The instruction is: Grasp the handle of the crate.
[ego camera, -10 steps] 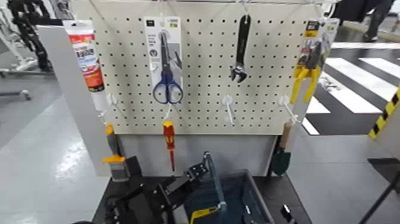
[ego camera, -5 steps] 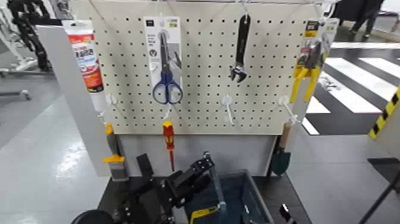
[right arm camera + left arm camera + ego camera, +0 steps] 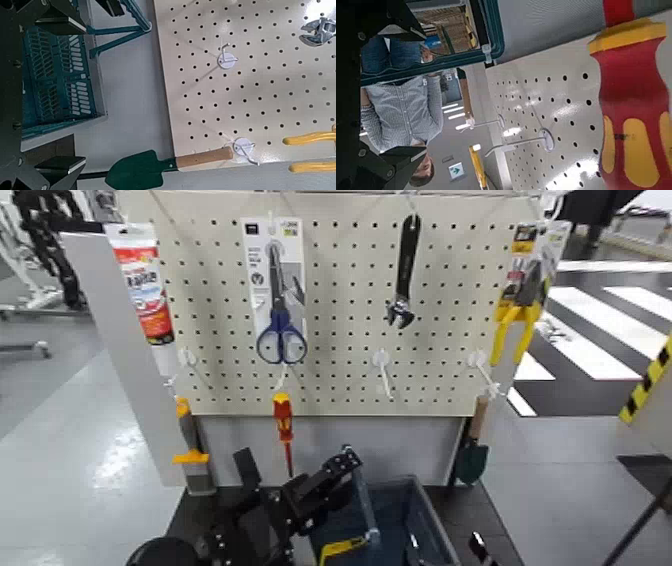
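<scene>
The dark blue-grey crate (image 3: 420, 525) stands on the floor below the pegboard. It also shows in the right wrist view (image 3: 55, 71). Its thin handle (image 3: 362, 502) arches upright across it. My left gripper (image 3: 338, 464) is up at the top of the handle, open. In the left wrist view the handle (image 3: 431, 70) runs through the gap of the left gripper (image 3: 383, 95), close to one finger, and the jaws are not closed on it. My right gripper (image 3: 67, 87) is open beside the crate, apart from the handle (image 3: 119, 32).
The pegboard (image 3: 340, 370) carries scissors (image 3: 281, 330), a wrench (image 3: 404, 275), yellow pliers (image 3: 518, 315) and a tube (image 3: 145, 285). A red-and-yellow screwdriver (image 3: 284, 425) hangs just left of the handle. A green trowel (image 3: 472, 452) hangs on the right. A person in a striped shirt (image 3: 403, 119) stands behind.
My left arm has risen and moved its gripper from below the handle's top up against it. The crate and the handle have not moved.
</scene>
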You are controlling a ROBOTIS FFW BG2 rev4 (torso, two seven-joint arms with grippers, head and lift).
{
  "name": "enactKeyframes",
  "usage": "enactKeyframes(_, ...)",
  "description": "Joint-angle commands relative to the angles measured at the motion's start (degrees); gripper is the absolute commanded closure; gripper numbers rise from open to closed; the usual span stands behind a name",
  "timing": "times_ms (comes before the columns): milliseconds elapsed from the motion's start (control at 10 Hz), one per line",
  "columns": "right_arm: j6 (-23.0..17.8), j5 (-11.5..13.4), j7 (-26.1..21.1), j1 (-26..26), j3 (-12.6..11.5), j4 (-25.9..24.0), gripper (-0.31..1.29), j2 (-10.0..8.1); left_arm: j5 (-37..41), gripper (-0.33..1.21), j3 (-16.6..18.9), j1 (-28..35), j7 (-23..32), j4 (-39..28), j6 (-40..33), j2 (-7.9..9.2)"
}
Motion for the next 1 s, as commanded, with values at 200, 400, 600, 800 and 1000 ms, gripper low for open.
enactKeyframes(200,-0.06,-0.34,0.09,-0.21,0.00,0.10,0.15,-0.14,0.09,0.86,-0.90,-1.22,-2.48,3.13,0.67,-0.20)
enactKeyframes(400,-0.06,-0.51,0.17,-0.30,0.09,0.27,0.15,-0.23,0.09,1.17,-1.60,-1.66,-3.27,4.01,1.28,-0.12)
enactKeyframes(600,-0.06,-0.78,0.26,-0.39,0.09,0.36,0.15,-0.31,0.35,1.18,-2.04,-1.66,-3.27,4.36,1.37,-0.12)
enactKeyframes(800,-0.06,-0.95,0.44,-0.47,0.09,0.54,0.15,-0.31,1.06,1.18,-2.39,-1.48,-3.27,4.54,1.37,-0.12)
enactKeyframes(1000,-0.06,-1.04,0.44,-0.56,0.09,0.54,0.15,-0.40,2.29,1.19,-2.83,-1.05,-3.27,4.19,1.63,-0.20)
